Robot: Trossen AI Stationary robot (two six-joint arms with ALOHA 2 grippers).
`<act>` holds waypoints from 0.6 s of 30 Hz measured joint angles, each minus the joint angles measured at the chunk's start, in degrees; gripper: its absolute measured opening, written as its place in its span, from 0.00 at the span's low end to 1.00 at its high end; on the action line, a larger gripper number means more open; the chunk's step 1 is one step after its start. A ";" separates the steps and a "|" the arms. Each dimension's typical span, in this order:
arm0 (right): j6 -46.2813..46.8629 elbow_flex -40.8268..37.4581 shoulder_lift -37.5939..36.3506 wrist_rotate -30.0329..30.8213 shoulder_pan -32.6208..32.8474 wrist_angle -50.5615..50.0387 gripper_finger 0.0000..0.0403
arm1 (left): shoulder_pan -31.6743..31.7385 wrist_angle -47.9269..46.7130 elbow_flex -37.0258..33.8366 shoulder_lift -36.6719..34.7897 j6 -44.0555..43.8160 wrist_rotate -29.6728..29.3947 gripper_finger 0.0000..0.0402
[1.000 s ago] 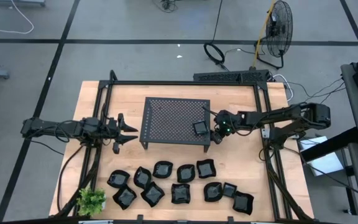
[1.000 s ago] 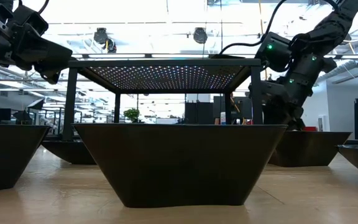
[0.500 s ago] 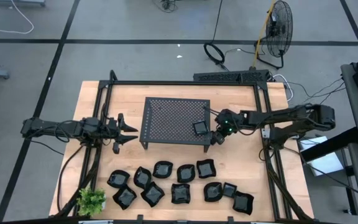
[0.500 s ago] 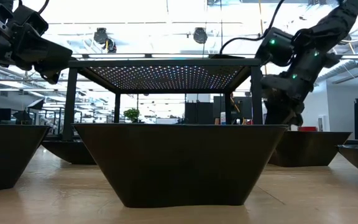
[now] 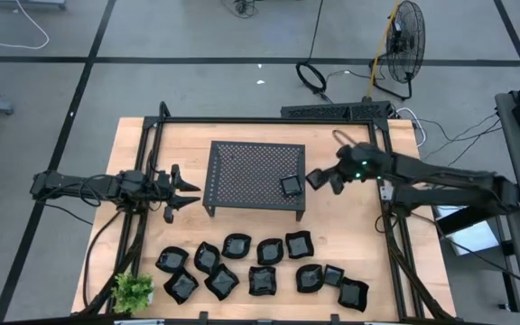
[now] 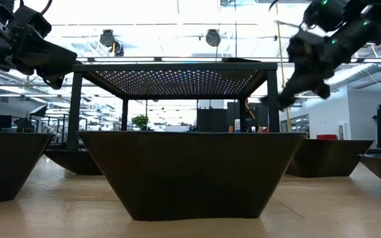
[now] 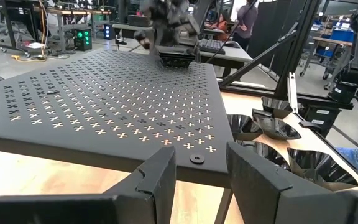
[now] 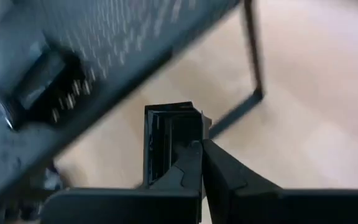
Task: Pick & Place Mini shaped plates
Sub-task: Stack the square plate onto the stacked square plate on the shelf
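One small square black mini plate (image 5: pixel 290 186) rests flat on the black perforated rack (image 5: pixel 251 171), near its right edge. It also shows in the left wrist view (image 7: pixel 178 59). Several more glossy black mini plates (image 5: pixel 262 266) lie in two rows on the near part of the wooden table. My right gripper (image 5: pixel 319 178) hangs in the air just off the rack's right side, above the rack top, with its fingers shut (image 8: pixel 201 149). My left gripper (image 5: pixel 183 190) waits open (image 7: pixel 197 174) at the rack's left side. My right gripper shows a small dark square-edged piece (image 8: pixel 166 140) right at its shut fingertips in the right wrist view. Whether this is a plate in its hold or part of the gripper, I cannot tell.
A small green plant (image 5: pixel 134 291) stands at the table's near left corner. A black metal frame (image 5: pixel 382 153) runs around the work area. In the low view one plate (image 6: pixel 190 172) sits close in front of the camera. Bare wood lies to the right of the rack.
My right gripper has risen from beside the rack's near right leg to above the rack top and swung slightly toward the table's far edge, its arm straightening. The square plate on the rack has stayed where it was.
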 joint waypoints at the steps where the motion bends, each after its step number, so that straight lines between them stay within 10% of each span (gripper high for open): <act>1: 0.00 0.00 -1.68 1.28 -0.29 -0.05 0.00 | -0.01 -0.01 0.00 0.00 0.00 0.00 0.36; 18: 10.99 7.72 -0.12 7.77 13.37 8.80 0.00 | -0.01 -0.02 0.00 0.00 0.00 0.00 0.36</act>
